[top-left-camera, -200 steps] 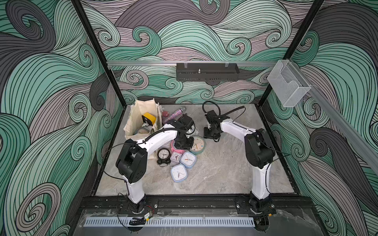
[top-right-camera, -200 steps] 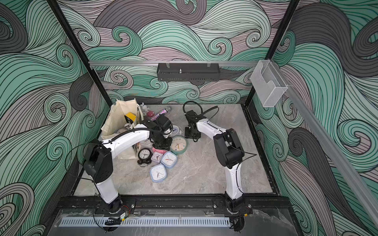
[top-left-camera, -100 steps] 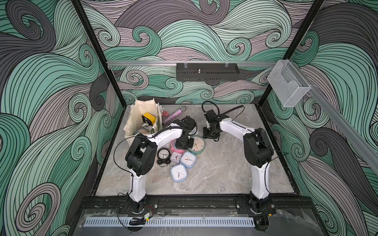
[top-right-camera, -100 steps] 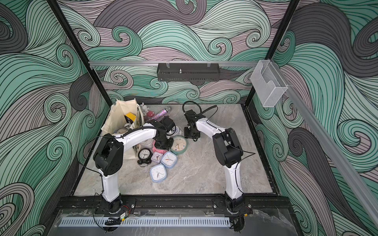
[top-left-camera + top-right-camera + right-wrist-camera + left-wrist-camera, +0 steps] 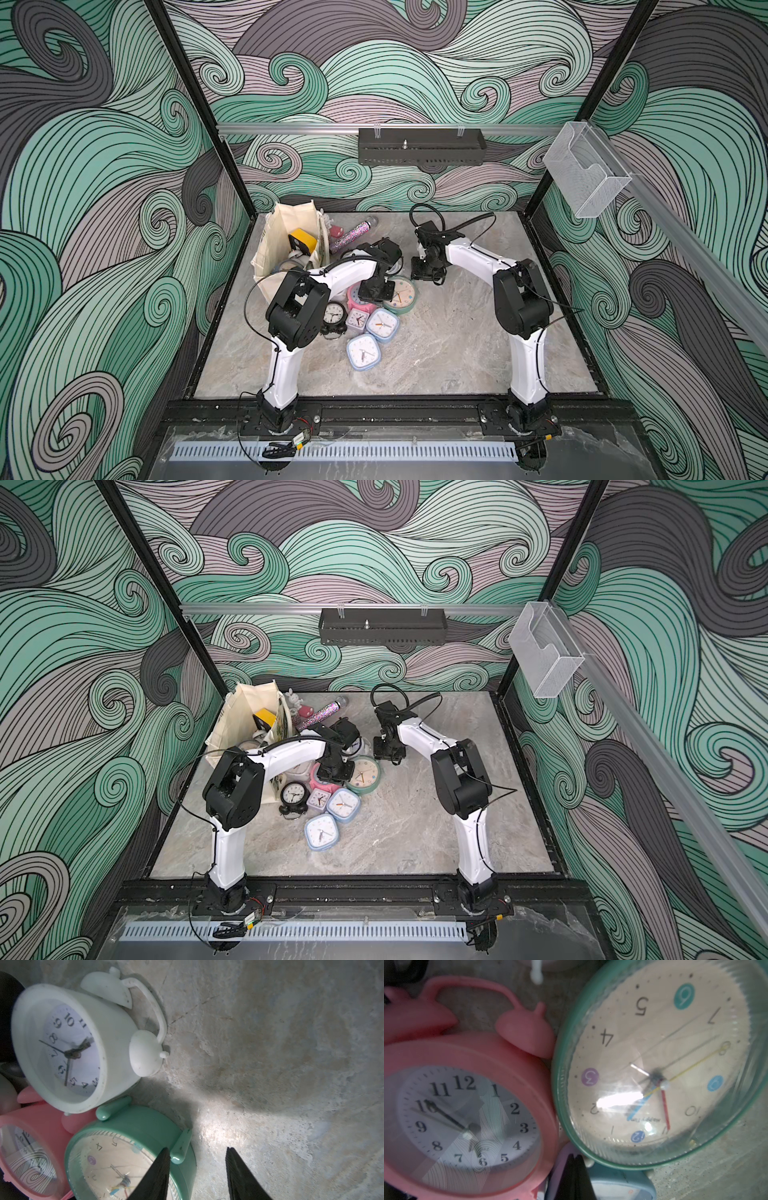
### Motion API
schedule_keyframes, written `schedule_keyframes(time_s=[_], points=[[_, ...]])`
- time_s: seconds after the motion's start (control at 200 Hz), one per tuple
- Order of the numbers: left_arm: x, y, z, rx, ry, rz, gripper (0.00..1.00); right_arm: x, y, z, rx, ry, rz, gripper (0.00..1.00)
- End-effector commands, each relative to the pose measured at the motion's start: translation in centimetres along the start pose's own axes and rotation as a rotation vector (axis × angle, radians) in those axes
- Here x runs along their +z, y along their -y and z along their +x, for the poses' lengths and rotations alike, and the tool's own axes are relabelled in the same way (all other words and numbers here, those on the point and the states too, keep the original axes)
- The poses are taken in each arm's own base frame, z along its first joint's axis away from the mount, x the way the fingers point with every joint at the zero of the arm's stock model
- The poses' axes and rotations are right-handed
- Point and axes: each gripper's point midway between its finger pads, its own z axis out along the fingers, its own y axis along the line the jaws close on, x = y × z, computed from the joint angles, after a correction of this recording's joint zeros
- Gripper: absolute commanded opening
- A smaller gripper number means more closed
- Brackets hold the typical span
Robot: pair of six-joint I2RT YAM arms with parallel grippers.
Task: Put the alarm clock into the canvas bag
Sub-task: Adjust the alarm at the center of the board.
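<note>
The canvas bag [image 5: 272,245] stood open-mouthed at the far left of the grey stone-patterned table [image 5: 457,353], with a yellow box [image 5: 300,242] showing inside it. A heap of alarm clocks lay on the table just right of the bag and a little nearer, all of them outside it.

The left gripper [image 5: 376,291] hung low over the heap, above the spot where the pink twin-bell clock [image 5: 467,1105] touched the mint-green round clock [image 5: 654,1064]. Its claw was clenched: in the left wrist view the two black fingertips [image 5: 568,1178] pressed together with nothing between them.

The right gripper [image 5: 197,1151] hung at the right edge of the heap, released, its jaws parted and empty. One finger lay over the green clock's rim and the other over bare table. A white twin-bell clock [image 5: 68,1043] lay against the far side of the green one.

On the near side of the heap sat a black twin-bell clock [image 5: 333,316], a lilac square clock [image 5: 356,320] and a pale blue square clock [image 5: 382,325], all close together. A second blue square clock [image 5: 363,352] lay nearest of all. A glittery tube [image 5: 349,235] lay far back, just right of the bag.
</note>
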Motion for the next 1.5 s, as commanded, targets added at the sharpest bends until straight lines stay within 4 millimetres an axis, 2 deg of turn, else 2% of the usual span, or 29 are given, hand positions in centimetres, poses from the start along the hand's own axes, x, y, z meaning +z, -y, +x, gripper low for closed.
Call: schedule_keyframes(time_s=[0.0, 0.235, 0.375, 0.52, 0.62, 0.806, 0.931, 1.096, 1.181, 1.321, 1.401, 1.496], points=[[0.4, -0.1, -0.2, -0.016, -0.003, -0.015, 0.0, 0.5, 0.4, 0.6, 0.001, -0.039, 0.007, 0.45], [1.0, 0.7, -1.0, -0.025, 0.001, 0.009, 0.0, 0.7, 1.0, 1.2, 0.0, -0.055, 0.021, 0.42], [0.7, 1.4, -2.1, -0.02, 0.017, 0.021, 0.0, 0.0, 2.6, 2.2, 0.033, -0.065, 0.051, 0.41], [0.6, 2.5, -3.2, 0.003, 0.029, 0.039, 0.0, -0.6, 4.4, 4.0, 0.073, -0.085, 0.079, 0.38], [0.7, 4.0, -3.8, 0.027, 0.032, 0.08, 0.0, -1.1, 5.2, 5.4, 0.083, -0.092, 0.091, 0.37], [0.9, 7.5, -4.8, 0.079, 0.043, 0.137, 0.0, -1.8, 5.4, 8.2, 0.114, -0.099, 0.054, 0.37], [1.9, 9.3, -5.2, 0.092, 0.029, 0.173, 0.0, -2.1, 5.5, 10.1, 0.15, -0.1, 0.02, 0.38], [2.4, 11.6, -5.8, 0.12, 0.019, 0.226, 0.0, -1.6, 5.5, 12.8, 0.213, -0.106, -0.029, 0.4], [1.0, 11.9, -6.3, 0.131, 0.04, 0.231, 0.0, -1.6, 6.6, 13.3, 0.224, -0.09, 0.009, 0.41], [-3.9, 10.9, -6.4, 0.151, 0.123, 0.197, 0.0, -2.8, 7.0, 12.7, 0.216, -0.06, 0.013, 0.42], [-5.9, 10.0, -4.7, 0.156, 0.126, 0.198, 0.0, -3.5, 7.0, 12.0, 0.205, -0.037, 0.012, 0.42], [-6.9, 9.2, -1.4, 0.171, 0.101, 0.226, 0.0, -4.1, 7.1, 11.0, 0.201, -0.012, 0.012, 0.43]])
